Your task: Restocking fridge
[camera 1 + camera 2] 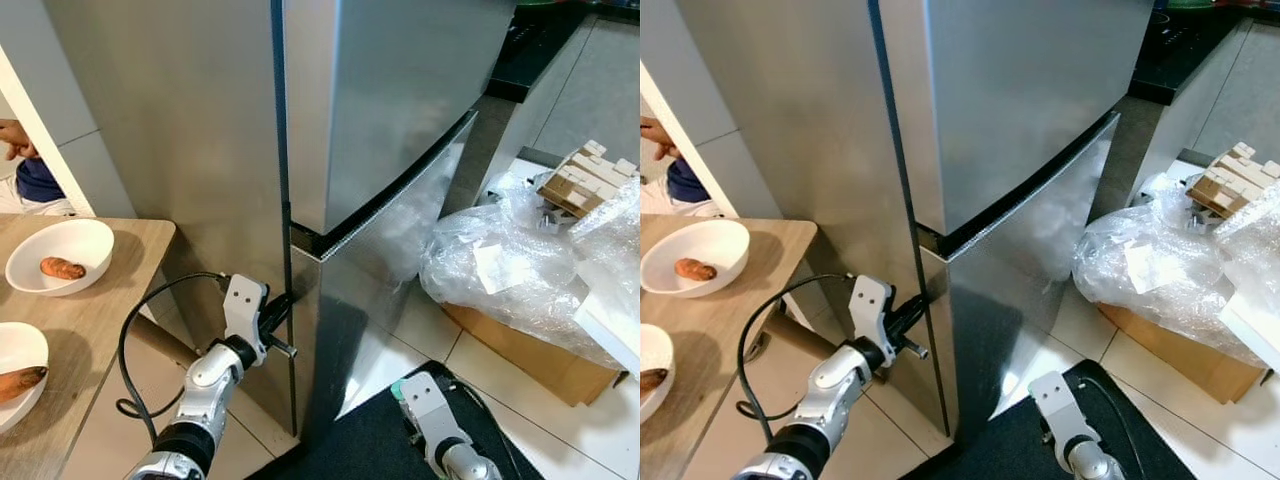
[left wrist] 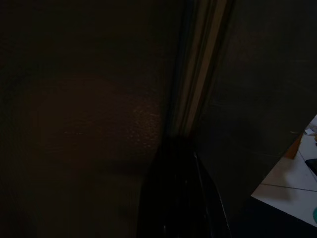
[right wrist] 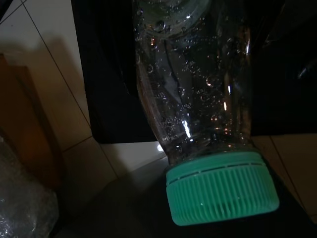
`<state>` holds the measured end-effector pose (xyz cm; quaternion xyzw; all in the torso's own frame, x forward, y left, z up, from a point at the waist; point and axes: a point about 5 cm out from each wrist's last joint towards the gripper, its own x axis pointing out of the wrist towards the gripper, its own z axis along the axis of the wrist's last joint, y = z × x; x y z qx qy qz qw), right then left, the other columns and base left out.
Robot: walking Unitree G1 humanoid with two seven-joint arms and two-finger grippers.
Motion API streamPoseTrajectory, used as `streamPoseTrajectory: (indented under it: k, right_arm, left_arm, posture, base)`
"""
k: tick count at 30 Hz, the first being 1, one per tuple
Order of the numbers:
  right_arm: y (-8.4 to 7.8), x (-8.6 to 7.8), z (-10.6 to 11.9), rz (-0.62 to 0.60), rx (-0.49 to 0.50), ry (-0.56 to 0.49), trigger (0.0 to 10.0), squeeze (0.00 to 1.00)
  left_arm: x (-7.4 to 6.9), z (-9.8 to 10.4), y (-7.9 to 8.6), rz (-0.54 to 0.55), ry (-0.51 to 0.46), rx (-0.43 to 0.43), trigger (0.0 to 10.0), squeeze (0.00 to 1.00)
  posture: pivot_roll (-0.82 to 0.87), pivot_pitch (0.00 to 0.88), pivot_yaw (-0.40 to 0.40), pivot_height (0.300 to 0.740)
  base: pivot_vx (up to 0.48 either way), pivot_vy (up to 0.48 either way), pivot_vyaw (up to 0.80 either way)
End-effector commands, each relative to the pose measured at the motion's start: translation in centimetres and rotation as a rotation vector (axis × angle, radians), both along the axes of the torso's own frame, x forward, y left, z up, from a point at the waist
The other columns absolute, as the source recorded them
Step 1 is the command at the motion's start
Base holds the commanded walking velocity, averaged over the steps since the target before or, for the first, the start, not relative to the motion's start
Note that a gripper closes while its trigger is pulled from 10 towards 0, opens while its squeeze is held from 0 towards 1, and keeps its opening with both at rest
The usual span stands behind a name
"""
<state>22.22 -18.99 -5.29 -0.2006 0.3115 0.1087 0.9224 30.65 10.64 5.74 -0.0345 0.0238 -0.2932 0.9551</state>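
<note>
The stainless-steel fridge [image 1: 400, 120] stands in front of me with both doors closed. My left gripper [image 1: 280, 312] is shut, and its black fingertips press into the vertical seam at the left edge of the lower door [image 1: 380, 290], just below the gap between the two doors. The left wrist view is dark and shows that seam [image 2: 195, 74] right ahead of the fingers [image 2: 181, 198]. My right arm [image 1: 432, 410] hangs low over a dark mat. The right gripper [image 3: 198, 74] is shut on a clear bottle [image 3: 198, 114] with a green cap [image 3: 223, 191].
A wooden table [image 1: 90, 330] at my left carries two white bowls [image 1: 60, 252] with orange-brown food. A person [image 1: 25, 165] sits beyond it. At my right, a cardboard box [image 1: 520, 350] with bubble wrap [image 1: 520, 260] stands on the tiled floor. A black cable [image 1: 140, 340] loops off the left arm.
</note>
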Motion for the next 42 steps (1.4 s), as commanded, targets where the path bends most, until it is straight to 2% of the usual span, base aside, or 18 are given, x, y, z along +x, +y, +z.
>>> streamPoseTrajectory:
  k: [1, 15, 26, 42]
  right_arm:
    - [-0.3, -0.5, -0.3, -0.006, -0.003, 0.013, 10.0, 0.0]
    - [-0.4, -0.6, -0.3, -0.002, 0.0, 0.017, 10.0, 0.0]
    - [-0.9, -1.2, -0.6, -0.01, -0.007, 0.034, 10.0, 0.0]
    - [-0.9, -1.4, -0.7, -0.015, -0.005, 0.035, 10.0, 0.0]
  left_arm:
    - [0.4, 1.1, -2.8, -0.109, -0.032, -0.007, 10.0, 0.0]
    - [0.2, 1.0, -3.8, -0.169, -0.028, 0.0, 10.0, 0.0]
    - [0.0, 1.4, -5.5, -0.238, -0.033, -0.015, 10.0, 0.0]
    - [-0.2, 1.4, -6.0, -0.263, -0.03, -0.015, 10.0, 0.0]
  posture:
    - [-0.11, 0.073, 0.007, 0.74]
    - [-0.11, 0.075, 0.003, 0.74]
    - [-0.11, 0.079, 0.005, 0.74]
    - [-0.11, 0.084, 0.004, 0.74]
  base:
    - [0.0, 0.0, 0.0]
    - [0.0, 0.0, 0.0]
    - [0.0, 0.0, 0.0]
    - [0.0, 0.0, 0.0]
